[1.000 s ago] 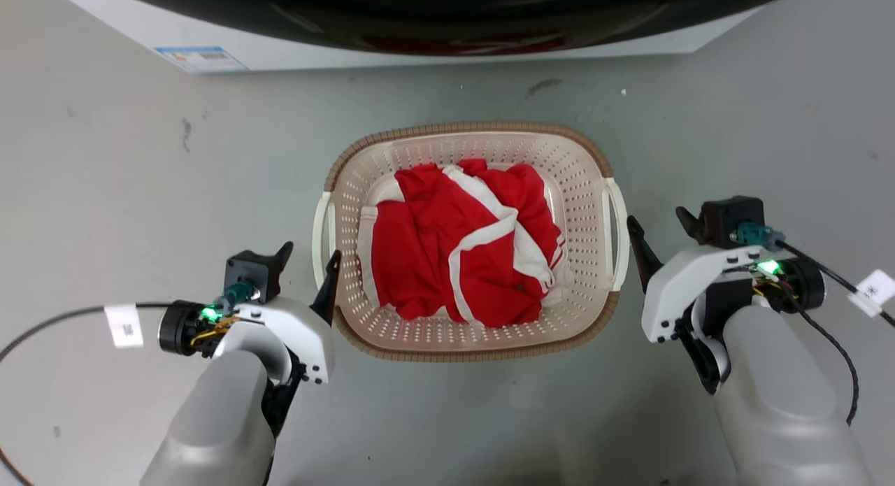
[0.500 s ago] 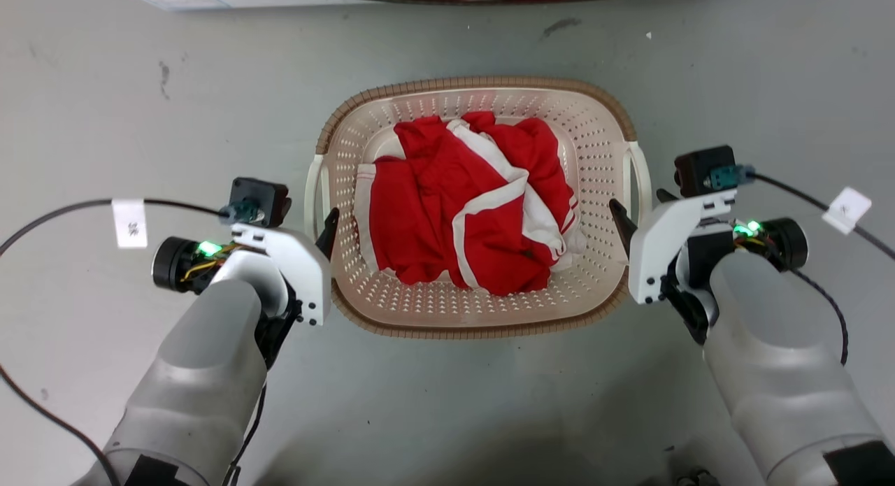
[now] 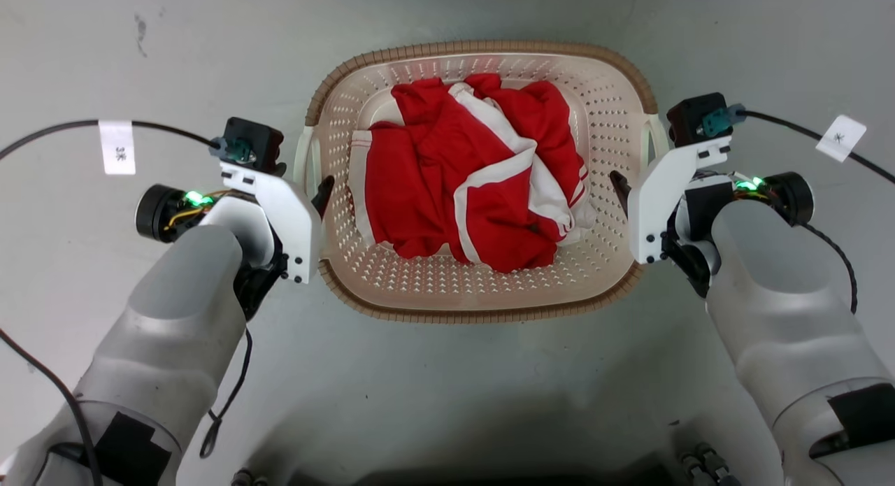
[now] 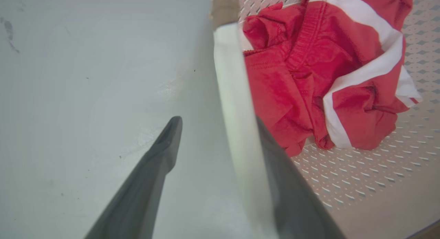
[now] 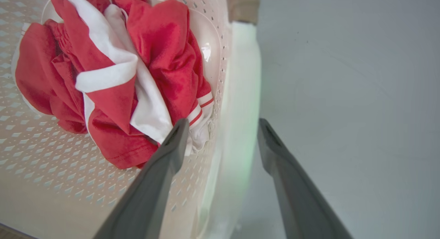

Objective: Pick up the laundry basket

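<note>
The laundry basket [image 3: 482,49] stands on the grey floor, cream and perforated with a brown rim, and holds a crumpled red and white garment [image 3: 475,171]. My left gripper [image 3: 309,184] is open at the basket's left white handle [image 3: 302,157]. In the left wrist view the handle [image 4: 230,94] runs between my left gripper's [image 4: 216,123] fingers, one outside and one inside the basket. My right gripper [image 3: 638,173] is open at the right handle [image 3: 656,138]. The right wrist view shows that handle [image 5: 240,94] between my right gripper's [image 5: 222,126] fingers.
Grey floor [image 3: 140,45] surrounds the basket on all sides. Black cables with white tags [image 3: 117,147] [image 3: 840,138] trail from both wrists. My own base shows dark at the bottom edge [image 3: 447,472].
The head camera has tilted down, so the washing machine has left the picture. Both grippers have moved down at the basket's sides and now straddle the white handles.
</note>
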